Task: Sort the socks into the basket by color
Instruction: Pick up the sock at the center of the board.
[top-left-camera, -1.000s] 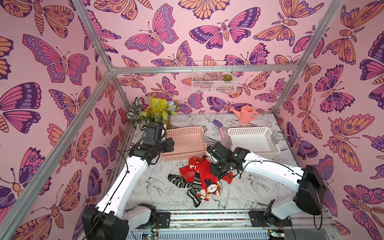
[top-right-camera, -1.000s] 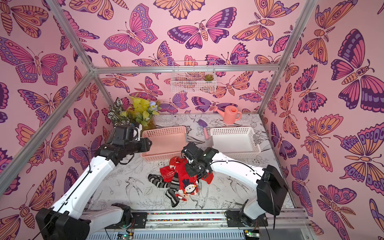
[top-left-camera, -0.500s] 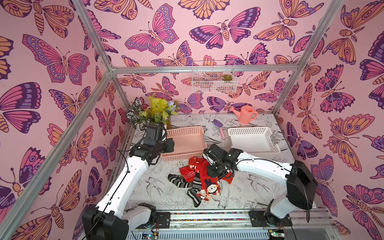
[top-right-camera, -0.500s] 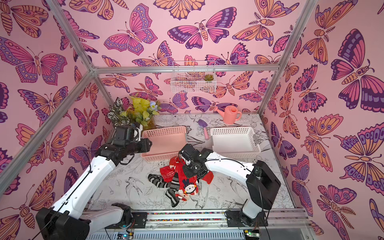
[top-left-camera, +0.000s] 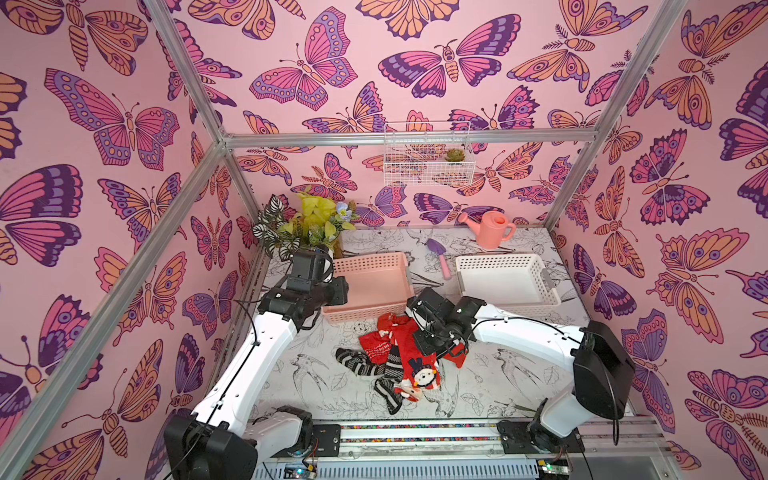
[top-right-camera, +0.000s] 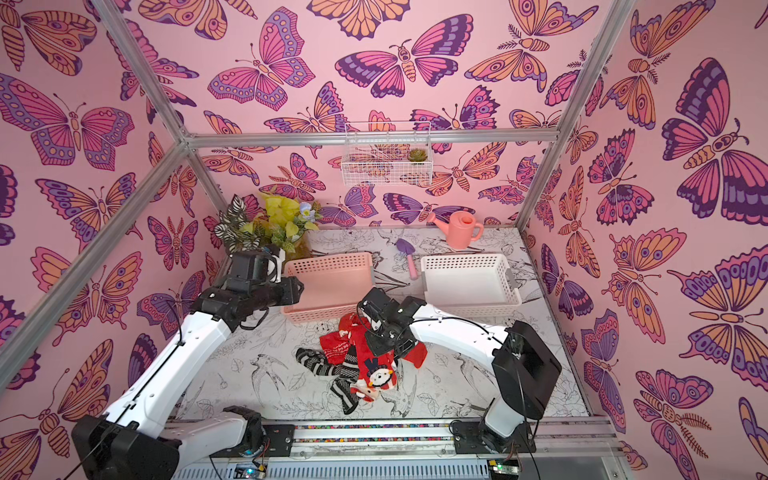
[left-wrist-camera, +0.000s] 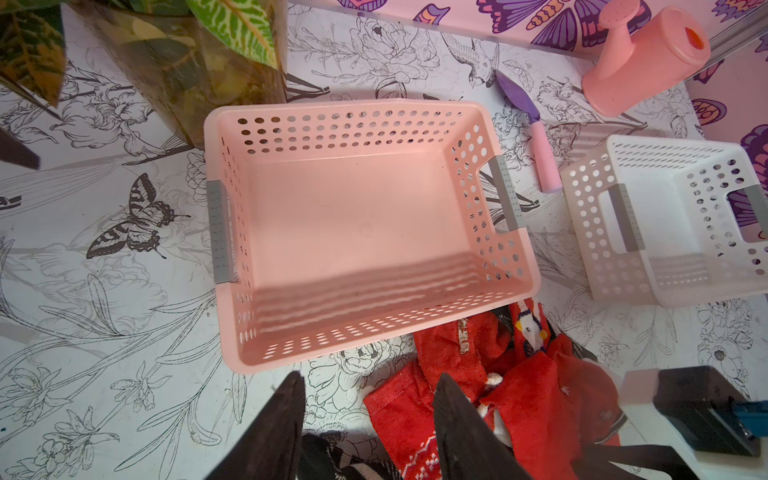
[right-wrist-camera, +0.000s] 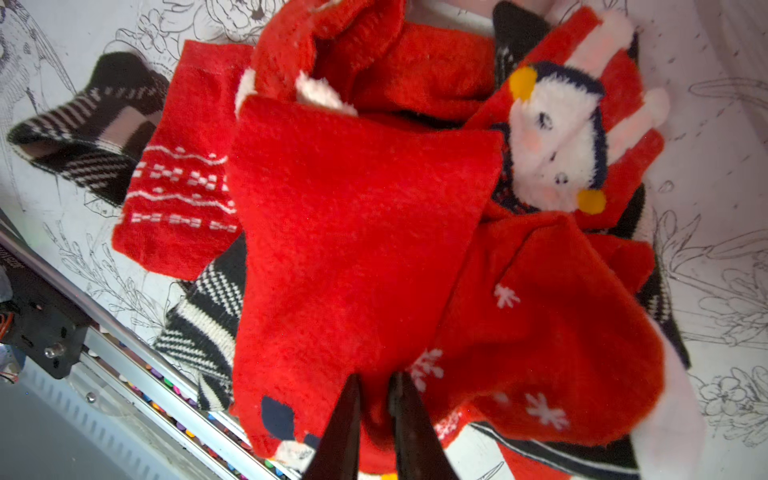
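Note:
A heap of socks (top-left-camera: 399, 361) lies on the table in front of the baskets in both top views: red ones (top-right-camera: 370, 357) on top, black-and-white striped ones (top-left-camera: 357, 365) underneath. My right gripper (right-wrist-camera: 374, 380) is down on the heap, shut on a fold of a red sock with a penguin face; another red sock with a penguin face (right-wrist-camera: 552, 141) lies beside it. My left gripper (left-wrist-camera: 370, 376) hangs open above the table by the front wall of the pink basket (left-wrist-camera: 374, 328), nothing between its fingers. Both the pink basket and the white basket (top-left-camera: 505, 259) hold nothing.
A pink watering can (top-left-camera: 490, 228) and a purple trowel (top-left-camera: 440, 255) lie behind the baskets. A potted plant (top-left-camera: 307, 224) stands in the back left corner, close behind my left arm. A metal rail (top-left-camera: 415, 432) runs along the table's front edge.
My right gripper has closed its jaws on the red sock on top of the heap. The left arm has not moved.

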